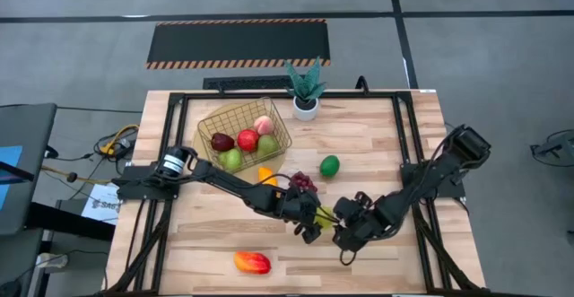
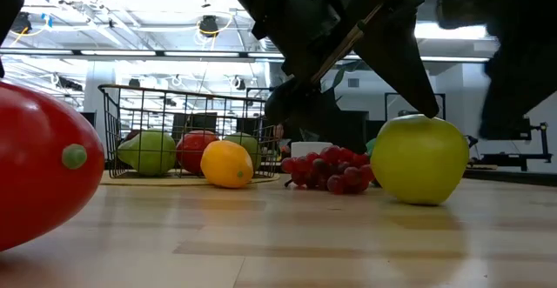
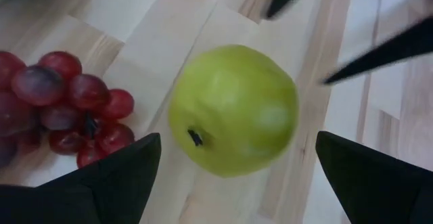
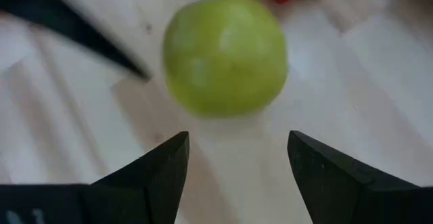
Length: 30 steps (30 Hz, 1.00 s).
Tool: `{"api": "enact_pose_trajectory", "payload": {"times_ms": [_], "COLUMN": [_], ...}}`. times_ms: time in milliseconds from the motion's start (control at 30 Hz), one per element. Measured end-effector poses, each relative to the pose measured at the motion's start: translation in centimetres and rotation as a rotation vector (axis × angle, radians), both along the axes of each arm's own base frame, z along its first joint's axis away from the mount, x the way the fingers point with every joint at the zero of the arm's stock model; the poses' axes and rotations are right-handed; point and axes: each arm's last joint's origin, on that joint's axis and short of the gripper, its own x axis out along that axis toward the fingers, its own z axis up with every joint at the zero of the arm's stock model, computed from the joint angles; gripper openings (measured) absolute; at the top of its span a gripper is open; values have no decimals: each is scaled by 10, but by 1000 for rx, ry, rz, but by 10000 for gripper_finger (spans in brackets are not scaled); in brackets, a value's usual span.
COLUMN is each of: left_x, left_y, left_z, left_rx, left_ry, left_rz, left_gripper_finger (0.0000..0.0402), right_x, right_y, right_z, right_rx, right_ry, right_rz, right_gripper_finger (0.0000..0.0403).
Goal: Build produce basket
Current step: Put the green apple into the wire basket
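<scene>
Green apple [image 3: 233,109] is what I'm after, sitting on the table [image 1: 386,135] well clear of the basket [image 1: 244,135], on the side toward me, with the grapes [image 1: 303,182] just beside it on the basket side. My left gripper [image 3: 233,176] is over it, fingers spread wide with the apple between them, nothing held yet. Right gripper [image 4: 237,163] is on the apple's far side from the basket, also released, fingers apart and empty. I reckon this one's light, hard and glossy, so it could squirt out of a pinch. I'd close across its widest part, low enough to cradle it, clear of the stem dimple. Basket already has a red apple [image 1: 247,140], a peach [image 1: 263,125] and green fruit inside. An orange mango [image 1: 264,176] lies just outside the basket; the lime [image 1: 330,165] sits beyond the grapes; a red-orange mango [image 1: 252,262] is farthest off, near my edge.
</scene>
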Motion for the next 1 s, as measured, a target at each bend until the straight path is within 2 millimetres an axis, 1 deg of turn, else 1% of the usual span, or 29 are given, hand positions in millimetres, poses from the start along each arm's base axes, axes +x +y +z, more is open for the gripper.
{"api": "enact_pose_trajectory", "payload": {"times_ms": [100, 233, 333, 567, 667, 767, 867, 933, 1000], "left_x": [-2, -4, -5, -6, -6, -3, -1, 0, -1], "left_y": [-2, -3, -4, -3, -3, -3, -4, -4, -4], "left_z": [-1, -2, -3, -4, -4, -2, 0, 1, 0], "left_rx": [5, 11, 16, 36, 39, 38, 42, 58, 48], "left_ry": [16, 36, 53, 60, 58, 27, -11, -18, -12], "left_rz": [-5, -10, -12, -31, -36, -39, -30, -16, -25], "left_gripper_finger": [377, 377, 377, 377, 377, 377, 377, 377, 377], "right_x": [7, 14, 20, 25, 25, 22, 14, 10, 1], "right_y": [-4, -9, -14, -19, -19, -20, -19, -18, -18], "right_z": [-8, -7, -6, -6, -5, -1, 7, 19, 35], "right_rx": [-52, -101, -127, -119, -123, -123, -115, -93, -70], "right_ry": [0, -40, -49, -39, -37, -35, -30, -70, -114], "right_rz": [12, 17, 64, 143, 148, 152, 158, 166, 178], "right_gripper_finger": [273, 273, 273, 273, 273, 273, 273, 273, 273]}}
